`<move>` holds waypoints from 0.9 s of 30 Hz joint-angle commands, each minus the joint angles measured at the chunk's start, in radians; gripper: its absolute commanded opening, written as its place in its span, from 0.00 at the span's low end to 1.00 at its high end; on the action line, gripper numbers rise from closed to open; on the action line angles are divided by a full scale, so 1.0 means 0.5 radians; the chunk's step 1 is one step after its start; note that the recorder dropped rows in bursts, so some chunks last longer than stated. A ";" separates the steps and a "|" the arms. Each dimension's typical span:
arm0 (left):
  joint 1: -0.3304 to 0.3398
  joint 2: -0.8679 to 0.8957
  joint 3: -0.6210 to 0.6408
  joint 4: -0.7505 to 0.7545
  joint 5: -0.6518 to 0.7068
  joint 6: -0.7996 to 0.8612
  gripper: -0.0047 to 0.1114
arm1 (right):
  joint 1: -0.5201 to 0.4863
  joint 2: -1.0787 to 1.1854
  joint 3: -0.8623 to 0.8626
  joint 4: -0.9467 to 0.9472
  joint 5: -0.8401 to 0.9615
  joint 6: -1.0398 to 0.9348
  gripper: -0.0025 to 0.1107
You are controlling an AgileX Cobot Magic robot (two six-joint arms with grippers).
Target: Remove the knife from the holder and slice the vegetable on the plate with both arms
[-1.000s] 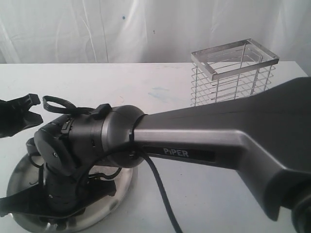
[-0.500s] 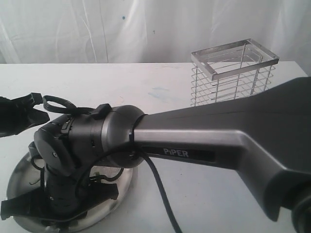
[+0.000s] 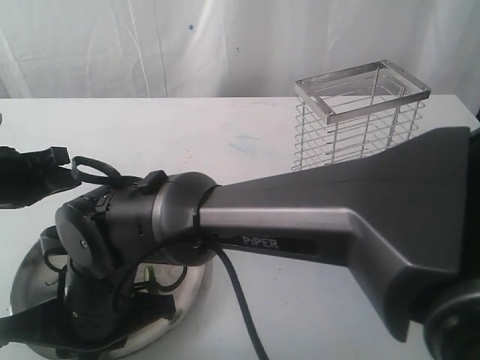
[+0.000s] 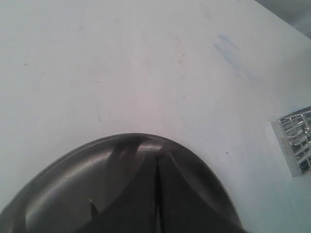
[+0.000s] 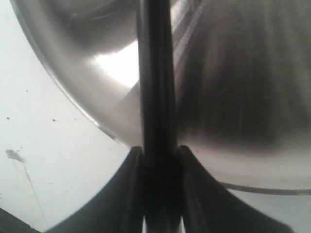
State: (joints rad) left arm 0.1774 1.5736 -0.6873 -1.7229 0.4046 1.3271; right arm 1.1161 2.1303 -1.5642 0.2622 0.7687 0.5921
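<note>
My right arm (image 3: pixel 315 217), with its grey PiPER link, reaches across to the steel plate (image 3: pixel 191 289) at the front left and covers most of it. In the right wrist view my right gripper (image 5: pixel 159 160) is shut on the knife (image 5: pixel 155 87), whose dark length points out over the plate (image 5: pixel 238 97). The vegetable is mostly hidden under that arm. My left gripper (image 3: pixel 52 171) hovers at the far left just behind the plate. Its fingers (image 4: pixel 184 199) are pressed together with nothing between them, above the plate's rim (image 4: pixel 73 170). The wire holder (image 3: pixel 360 112) stands at the back right.
A white tabletop (image 3: pixel 225 142) lies between plate and holder, with a white curtain behind. A black cable (image 3: pixel 240 300) hangs from the right arm down to the front edge. A corner of the holder (image 4: pixel 295 145) shows in the left wrist view.
The right arm has sunk a little lower over the plate and shifted slightly left. The left gripper has crept right, closer to the right wrist.
</note>
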 commanded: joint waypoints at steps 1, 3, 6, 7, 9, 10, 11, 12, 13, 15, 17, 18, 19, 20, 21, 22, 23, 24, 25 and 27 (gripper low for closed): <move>-0.005 0.011 -0.001 -0.043 0.121 0.041 0.04 | 0.009 -0.001 0.005 -0.001 -0.020 -0.028 0.02; -0.014 0.032 -0.001 -0.037 0.127 0.046 0.04 | 0.009 0.013 0.005 -0.001 -0.011 -0.028 0.02; -0.057 0.104 -0.001 -0.012 0.127 0.050 0.04 | 0.009 0.016 0.005 -0.001 -0.001 -0.028 0.02; -0.075 0.134 -0.001 0.000 0.127 0.050 0.04 | 0.009 0.016 0.005 -0.007 -0.003 -0.028 0.02; -0.118 0.184 -0.001 0.010 0.127 0.050 0.04 | 0.009 0.016 0.005 -0.009 -0.003 -0.028 0.02; -0.135 0.207 -0.001 0.019 0.127 0.050 0.04 | 0.009 0.016 0.005 -0.009 -0.003 -0.028 0.02; -0.144 0.224 -0.001 0.025 0.126 0.050 0.04 | 0.009 0.016 0.005 -0.009 -0.003 -0.028 0.02; -0.153 0.244 -0.001 0.025 0.126 0.050 0.04 | 0.009 0.016 0.005 -0.009 -0.003 -0.028 0.02; -0.161 0.261 -0.001 0.025 0.119 0.050 0.04 | 0.009 0.016 0.005 -0.009 -0.007 -0.028 0.02; -0.161 0.286 -0.001 0.025 0.104 0.050 0.04 | 0.009 0.016 0.005 -0.009 -0.007 -0.028 0.02; -0.161 0.294 -0.001 0.025 0.071 0.046 0.04 | 0.009 0.016 0.005 -0.009 -0.007 -0.028 0.02; -0.161 0.294 -0.001 0.025 0.057 0.046 0.04 | 0.009 0.016 0.005 -0.009 -0.011 -0.028 0.02; -0.161 0.294 -0.001 0.021 0.044 0.046 0.04 | 0.009 0.016 0.005 -0.009 -0.015 -0.028 0.02; -0.161 0.294 -0.001 0.021 0.029 0.046 0.04 | 0.009 0.016 0.005 -0.009 -0.015 -0.028 0.02; -0.161 0.294 -0.001 0.021 0.023 0.046 0.04 | 0.009 0.016 0.005 -0.009 -0.015 -0.028 0.02; -0.161 0.294 -0.001 0.021 0.023 0.046 0.04 | 0.009 0.016 0.005 -0.009 -0.015 -0.028 0.02; -0.161 0.294 -0.001 0.021 0.023 0.046 0.04 | 0.009 0.016 0.005 -0.009 -0.015 -0.028 0.02; -0.161 0.295 -0.001 0.021 0.031 0.046 0.04 | 0.009 0.016 0.005 -0.009 -0.015 -0.028 0.02; -0.161 0.295 -0.001 0.021 0.063 0.041 0.04 | 0.009 0.016 0.005 -0.009 -0.015 -0.028 0.02; -0.161 0.295 -0.001 -0.043 0.161 0.037 0.04 | 0.009 0.016 0.005 -0.009 -0.015 -0.028 0.02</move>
State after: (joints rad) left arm 0.1035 1.7232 -0.6873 -1.7083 0.4210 1.3458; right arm 1.1161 2.1388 -1.5642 0.2659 0.7673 0.5921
